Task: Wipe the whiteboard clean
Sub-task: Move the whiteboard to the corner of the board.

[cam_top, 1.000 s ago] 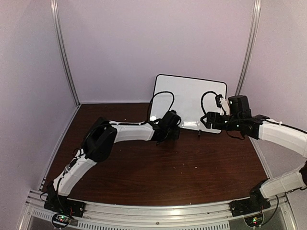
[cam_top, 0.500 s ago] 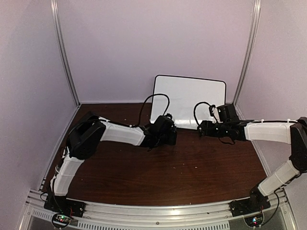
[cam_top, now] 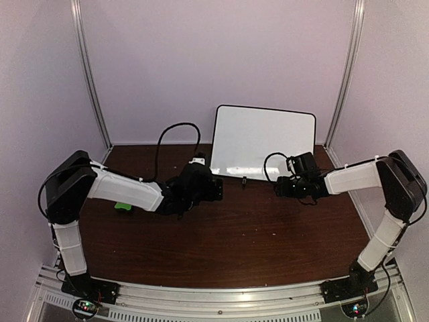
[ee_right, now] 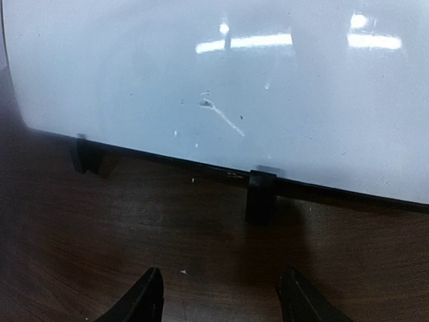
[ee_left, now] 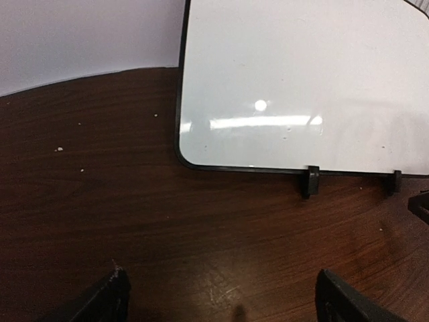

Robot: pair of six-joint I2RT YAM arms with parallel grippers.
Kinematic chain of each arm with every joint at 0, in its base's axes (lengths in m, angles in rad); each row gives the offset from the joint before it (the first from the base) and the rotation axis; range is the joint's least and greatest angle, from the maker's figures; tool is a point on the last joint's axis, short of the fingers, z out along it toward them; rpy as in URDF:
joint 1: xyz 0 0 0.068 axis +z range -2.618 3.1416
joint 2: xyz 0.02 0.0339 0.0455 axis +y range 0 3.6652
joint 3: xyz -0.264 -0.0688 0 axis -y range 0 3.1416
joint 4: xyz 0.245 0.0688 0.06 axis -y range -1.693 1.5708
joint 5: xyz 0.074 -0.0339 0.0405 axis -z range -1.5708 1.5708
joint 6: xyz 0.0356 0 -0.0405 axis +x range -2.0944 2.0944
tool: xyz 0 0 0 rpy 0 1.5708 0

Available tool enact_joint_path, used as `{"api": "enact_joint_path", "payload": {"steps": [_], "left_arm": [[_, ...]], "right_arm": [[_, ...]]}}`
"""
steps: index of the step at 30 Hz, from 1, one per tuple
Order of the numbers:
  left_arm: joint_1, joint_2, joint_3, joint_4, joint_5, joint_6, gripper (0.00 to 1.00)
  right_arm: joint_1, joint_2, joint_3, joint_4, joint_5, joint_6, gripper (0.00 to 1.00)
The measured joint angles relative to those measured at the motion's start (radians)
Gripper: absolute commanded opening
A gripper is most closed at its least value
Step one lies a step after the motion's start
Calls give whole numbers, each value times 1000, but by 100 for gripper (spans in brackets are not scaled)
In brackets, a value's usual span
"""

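Dark wooden table (cam_top: 268, 235): whiteboard (cam_top: 265, 137) propped against back wall, wiped nearly blank, faint smudge noted in right wrist view. Both arms drawn back from it. Left claw (ee_left: 221, 292) sprung wide apart, empty. Right claw (ee_right: 221, 295) narrowed, part-open, empty. Erasing judged all but finished.

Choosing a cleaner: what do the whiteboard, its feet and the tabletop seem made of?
The whiteboard: glossy white coated panel, perhaps melamine or painted steel; lamps mirror sharply. Its feet: matte black, probably moulded plastic. The table: dark wood or wood-look laminate, grain visible, dull sheen.
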Motion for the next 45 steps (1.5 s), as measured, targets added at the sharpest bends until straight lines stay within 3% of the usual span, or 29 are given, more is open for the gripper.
{"api": "enact_joint_path", "payload": {"steps": [15,18,28,45], "left_arm": [[10,-289,-303,-3,-105,-55,98],[10,-346,-340,-10,-116,-72,97],[10,-518,-428,-56,-127,-120,98],[9,-698,-526,-156,-142,-162,98]], "right_arm": [[0,174,104,43,102,8,40],[0,192,116,42,113,2,27],[1,217,143,18,172,-9,0],[-51,364,369,-55,172,-60,0]]}}
